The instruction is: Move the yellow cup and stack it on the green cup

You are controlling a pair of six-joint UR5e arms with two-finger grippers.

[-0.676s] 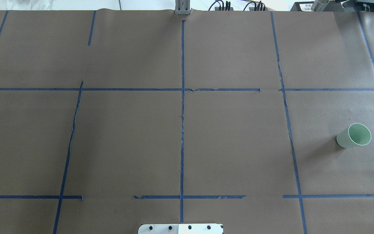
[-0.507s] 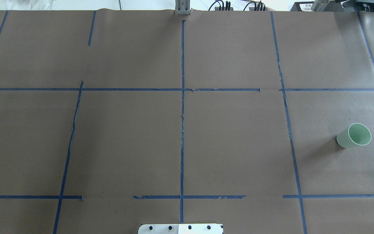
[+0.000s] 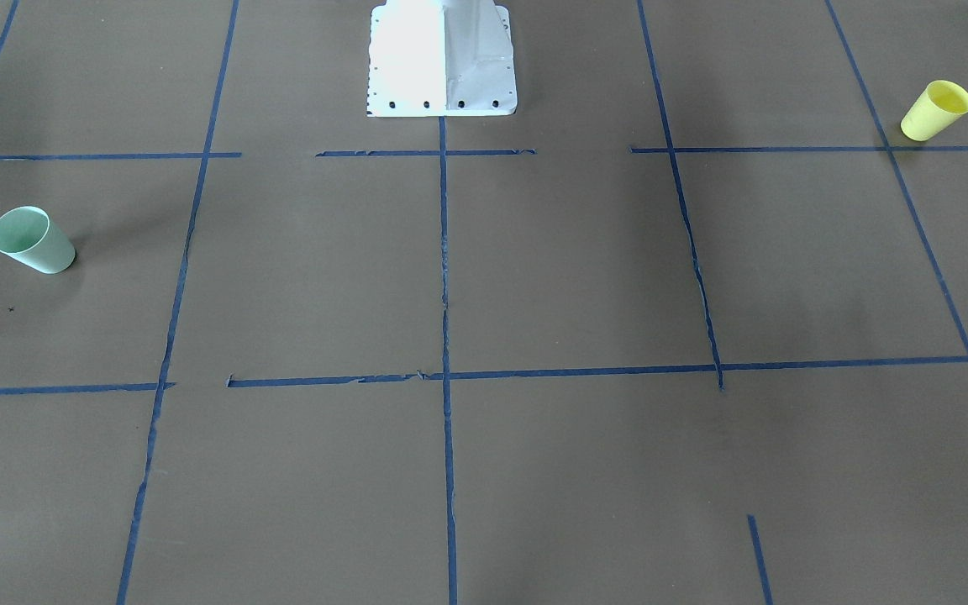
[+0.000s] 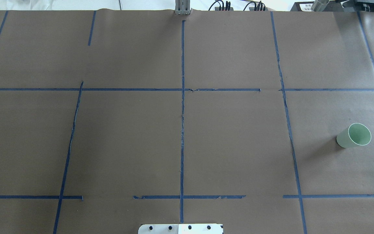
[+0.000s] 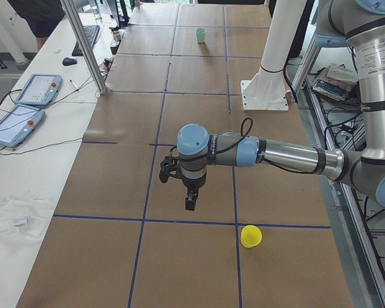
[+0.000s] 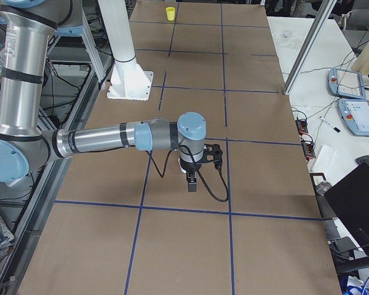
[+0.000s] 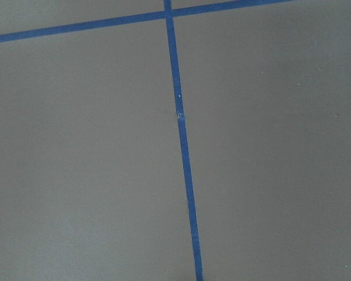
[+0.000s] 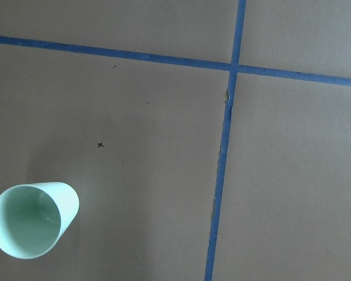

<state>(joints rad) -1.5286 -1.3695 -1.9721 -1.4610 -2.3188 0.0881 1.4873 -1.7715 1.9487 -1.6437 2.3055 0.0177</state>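
The yellow cup [image 3: 936, 110] stands upright near the table's end on my left side; it also shows in the exterior left view [image 5: 250, 236] and far off in the exterior right view [image 6: 170, 13]. The green cup [image 4: 354, 135] stands upright near the opposite end [image 3: 30, 240], and sits at the lower left of the right wrist view [image 8: 32, 219]. My left gripper [image 5: 190, 204] hangs above the table, apart from the yellow cup. My right gripper [image 6: 192, 184] hangs above the table. Both show only in side views, so I cannot tell whether they are open or shut.
The white robot base plate [image 3: 442, 59] sits at the table's robot-side edge. Blue tape lines [image 4: 182, 130] cross the brown table cover. A metal post [image 5: 83, 45] and tablets [image 5: 35, 90] stand at the operators' side.
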